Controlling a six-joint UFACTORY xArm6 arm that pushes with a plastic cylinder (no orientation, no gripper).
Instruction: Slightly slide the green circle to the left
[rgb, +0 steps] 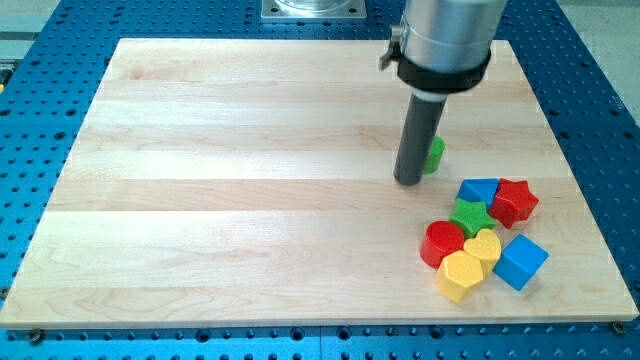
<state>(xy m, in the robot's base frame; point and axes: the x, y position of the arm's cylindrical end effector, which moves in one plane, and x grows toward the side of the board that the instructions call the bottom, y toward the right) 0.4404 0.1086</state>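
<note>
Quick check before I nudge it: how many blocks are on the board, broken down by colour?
Green: 2 (green circle behind my tip, green star)
Blue: 2 ()
Red: 2 ()
Yellow: 2 ()
Total: 8

- Green blocks: two. One green circle (434, 153), mostly hidden behind the rod; one green star (470, 215).
- Red blocks: two. One red cylinder (442, 243); one red star-like block (514, 201).
- Blue blocks: two. One blue cube (521, 261); one blue block (479, 190), shape unclear.
- Yellow blocks: two. One yellow heart (484, 247); one yellow hexagon (460, 276).
- Total blocks: eight.
- Wooden surface (230, 180): one.
- Rod: one, with one tip (408, 181).
</note>
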